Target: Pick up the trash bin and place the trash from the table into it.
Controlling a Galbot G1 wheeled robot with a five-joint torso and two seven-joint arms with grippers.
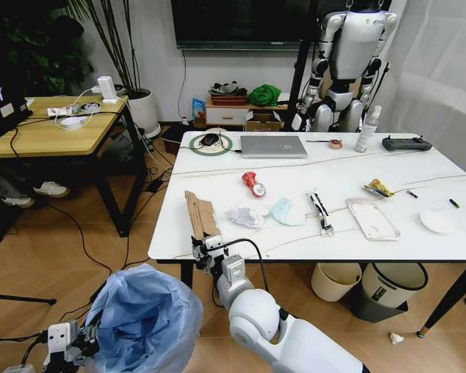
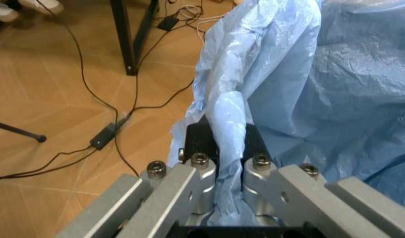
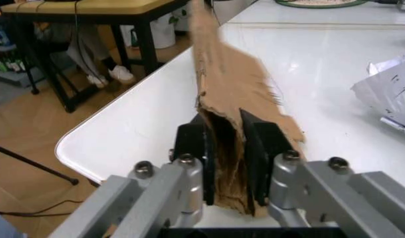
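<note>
- The right claw (image 3: 225, 148) is closed on the near end of the folded brown cardboard (image 1: 200, 214), which lies at the table (image 1: 349, 175) corner; held so near its torn edge, it could slip or tear.
- The left claw (image 2: 225, 148) pinches only the blue bag of the trash bin (image 1: 144, 318), low beside the table; the liner might pull loose.
- Open floor lies between the bin and the table edge.

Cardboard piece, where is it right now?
In the head view the cardboard sits at the table's near left edge, just left of the crumpled tissue. The right pincer is shut on its near end.
</note>
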